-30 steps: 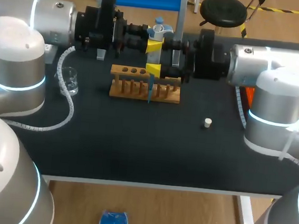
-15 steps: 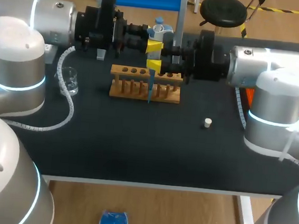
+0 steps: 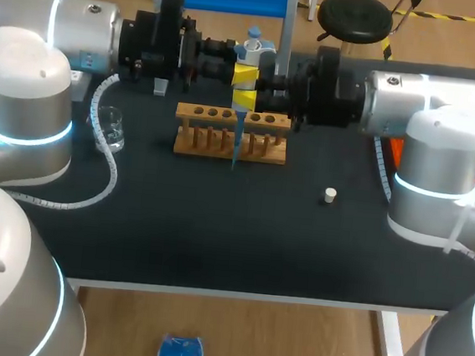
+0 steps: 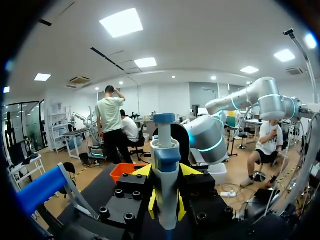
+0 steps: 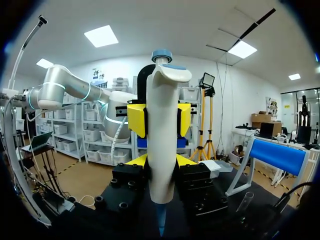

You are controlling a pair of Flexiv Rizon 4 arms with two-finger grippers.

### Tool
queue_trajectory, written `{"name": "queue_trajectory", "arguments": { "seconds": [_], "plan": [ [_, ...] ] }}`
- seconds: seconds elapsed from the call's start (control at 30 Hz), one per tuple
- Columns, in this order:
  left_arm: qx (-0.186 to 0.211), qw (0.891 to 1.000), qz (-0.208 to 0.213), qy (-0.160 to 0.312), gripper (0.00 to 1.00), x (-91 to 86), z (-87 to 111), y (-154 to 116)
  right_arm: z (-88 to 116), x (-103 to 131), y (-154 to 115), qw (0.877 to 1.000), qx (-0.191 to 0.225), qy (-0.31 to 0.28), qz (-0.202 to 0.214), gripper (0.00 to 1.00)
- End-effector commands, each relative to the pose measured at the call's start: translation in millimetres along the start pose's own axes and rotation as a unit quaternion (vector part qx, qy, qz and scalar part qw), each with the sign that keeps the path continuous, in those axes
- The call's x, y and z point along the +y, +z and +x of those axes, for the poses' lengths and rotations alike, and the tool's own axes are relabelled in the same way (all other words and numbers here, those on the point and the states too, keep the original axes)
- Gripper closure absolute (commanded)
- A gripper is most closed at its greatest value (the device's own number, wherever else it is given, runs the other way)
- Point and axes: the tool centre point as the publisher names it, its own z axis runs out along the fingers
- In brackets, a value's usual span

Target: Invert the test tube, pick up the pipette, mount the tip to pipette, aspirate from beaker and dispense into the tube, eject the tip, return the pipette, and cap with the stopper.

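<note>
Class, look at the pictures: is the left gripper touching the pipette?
Touching. The right wrist view shows the left gripper with its yellow jaws pressed against both sides of the pipette.

I see bright, even light falling from ceiling panels (image 4: 124, 22) overhead, which glare white in both wrist views. On the black table (image 3: 215, 235) shadows are faint, and the pale shells of my left arm (image 3: 24, 82) and right arm (image 3: 438, 147) shine softly.

My left arm (image 3: 28, 82), right arm (image 3: 433, 113), silver shells, cyan rings, black bolted wrists (image 3: 154, 39), yellow fingertips (image 3: 246, 74), spiral cable (image 3: 105, 153) at nine o'clock.
</note>
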Motion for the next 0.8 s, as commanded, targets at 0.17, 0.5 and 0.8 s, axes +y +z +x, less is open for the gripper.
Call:
{"name": "queue_trajectory", "arguments": {
  "seconds": [0.17, 0.5, 0.8],
  "plan": [
    [-0.001, 1.0, 0.001, 0.001, 0.0, 1.0, -2.0, 1.3, 0.8, -0.6, -3.4, 1.0, 0.001, 0.0, 0.001, 1.0],
    [-0.001, 1.0, 0.001, 0.001, 0.0, 1.0, -2.0, 1.3, 0.5, -2.6, -29.0, 1.0, 0.027, -0.003, 0.011, 1.0],
    [-0.001, 1.0, 0.001, 0.001, 0.0, 1.0, -2.0, 1.3, -3.7, -7.5, -92.4, 0.996, 0.082, -0.003, 0.024, 1.0]
  ]
}}
